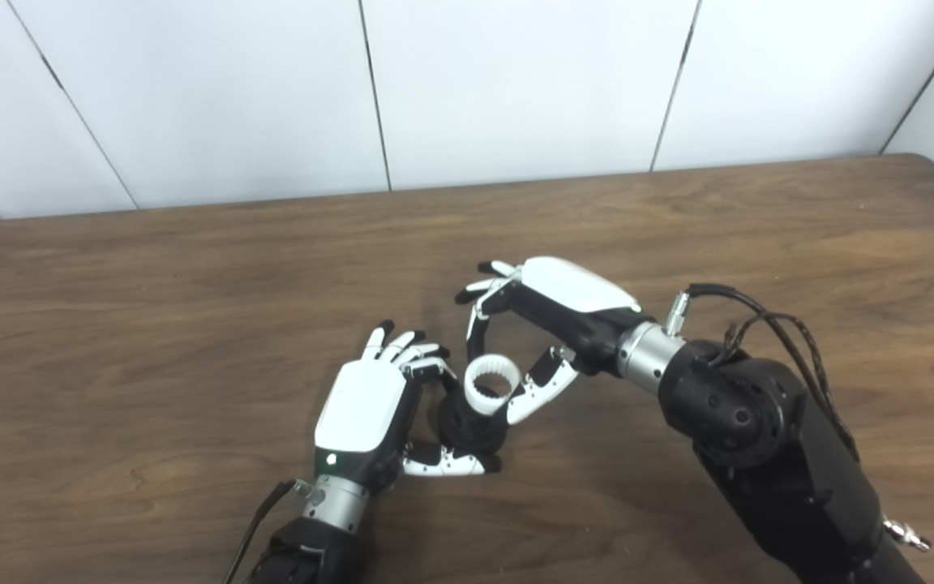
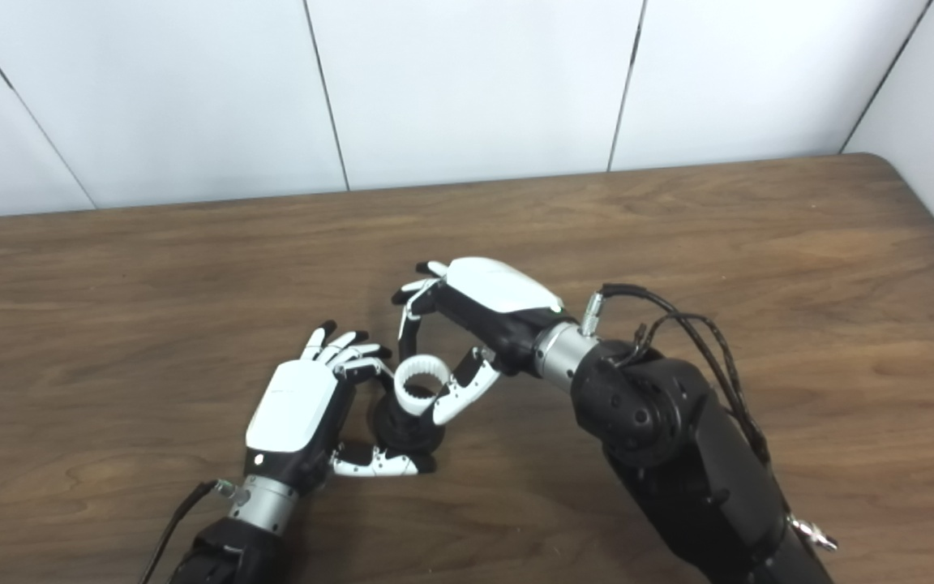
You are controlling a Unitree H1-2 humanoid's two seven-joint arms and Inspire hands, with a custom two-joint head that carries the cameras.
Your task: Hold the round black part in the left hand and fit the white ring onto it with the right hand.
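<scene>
- round black part (image 1: 467, 428): lower centre of frame, mostly hidden. White ring covers its top, left hand's fingers cover its left side, thumb crosses its base. Shape detail not readable; can't tell if it rests on the table (image 1: 191, 324) or is lifted clear.
- left hand (image 1: 362, 410): lower centre-left, back of hand to camera, so palm side is hidden. Thumb (image 1: 447, 464) curls under the black part from the near side, fingers wrap from the far side. Reads as gripping the black part.
- white ring (image 1: 491, 385): centre of frame, toothed on the inside, sitting at the top of the black part, tilted toward camera. Can't tell whether it is seated or only touching.
- right hand (image 1: 552, 312): centre-right, arching over the ring. Thumb (image 1: 540, 389) presses the ring's right side, a bent finger comes down at its far-left side; pinching the ring. Exact contact on the far side is hard to make out.
- right forearm (image 1: 767, 438): cut off at the bottom right edge; left forearm cut off at the bottom edge.
- No containers in view.
- Wall panels (image 1: 516, 81) fill the top of frame.
</scene>
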